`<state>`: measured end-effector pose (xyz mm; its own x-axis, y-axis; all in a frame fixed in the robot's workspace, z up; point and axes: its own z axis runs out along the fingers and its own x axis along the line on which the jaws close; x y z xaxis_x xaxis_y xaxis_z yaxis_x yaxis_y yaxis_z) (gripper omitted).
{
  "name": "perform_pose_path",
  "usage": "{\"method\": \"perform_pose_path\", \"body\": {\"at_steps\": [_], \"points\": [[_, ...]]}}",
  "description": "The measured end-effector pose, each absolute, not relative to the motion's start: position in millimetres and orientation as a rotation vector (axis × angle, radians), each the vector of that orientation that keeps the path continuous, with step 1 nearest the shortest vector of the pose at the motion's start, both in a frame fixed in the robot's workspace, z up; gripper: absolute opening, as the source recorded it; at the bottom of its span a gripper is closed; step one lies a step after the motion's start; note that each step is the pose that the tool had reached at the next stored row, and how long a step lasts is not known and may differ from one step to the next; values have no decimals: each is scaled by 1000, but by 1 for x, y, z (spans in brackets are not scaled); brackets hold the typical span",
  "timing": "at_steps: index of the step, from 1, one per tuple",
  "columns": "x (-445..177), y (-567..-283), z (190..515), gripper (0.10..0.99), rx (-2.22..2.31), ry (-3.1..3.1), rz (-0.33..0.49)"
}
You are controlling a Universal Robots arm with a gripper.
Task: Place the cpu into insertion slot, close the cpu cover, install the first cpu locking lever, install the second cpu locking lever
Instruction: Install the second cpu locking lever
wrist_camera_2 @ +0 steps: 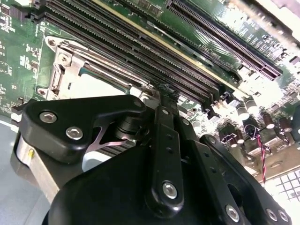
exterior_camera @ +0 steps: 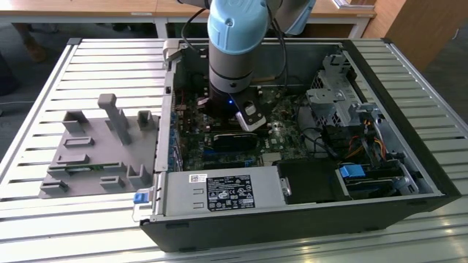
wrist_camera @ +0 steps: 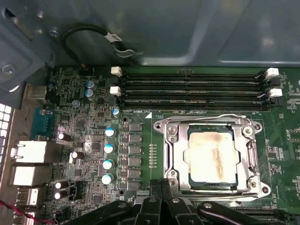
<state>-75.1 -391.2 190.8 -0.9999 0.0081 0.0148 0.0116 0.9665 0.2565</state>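
Observation:
In the first wrist view the cpu (wrist_camera: pixel 212 157), a square silver-grey chip with a smeared top, lies in the insertion slot (wrist_camera: pixel 161 125) on the green motherboard. The silver cpu cover (wrist_camera: pixel 174 154) lies flat around it, with the chip showing through its cut-out. Thin wire levers run along two edges of the slot (wrist_camera: pixel 211 117). My gripper (wrist_camera: pixel 161 190) is shut with nothing between its black fingers and hovers just beside one edge of the slot. The second wrist view shows the gripper (wrist_camera_2: pixel 165 91) close over the slot (wrist_camera_2: pixel 63 58). In the exterior view the gripper (exterior_camera: pixel 245 123) reaches down into the open computer case.
Long black memory slots (wrist_camera: pixel 187 86) run beside the socket, with blue-topped capacitors (wrist_camera: pixel 108 147) on another side. A black heatsink block (exterior_camera: pixel 234 141), the power supply (exterior_camera: pixel 219 192) and drive cables (exterior_camera: pixel 365 145) crowd the case. A grey fixture (exterior_camera: pixel 95 148) sits outside on the slatted table.

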Motion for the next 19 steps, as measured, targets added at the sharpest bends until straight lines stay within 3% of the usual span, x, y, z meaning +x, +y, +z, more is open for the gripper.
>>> {"method": "perform_pose_path", "body": {"at_steps": [19], "points": [[-77,-391,219,118,-16,-3101,-408]]}}
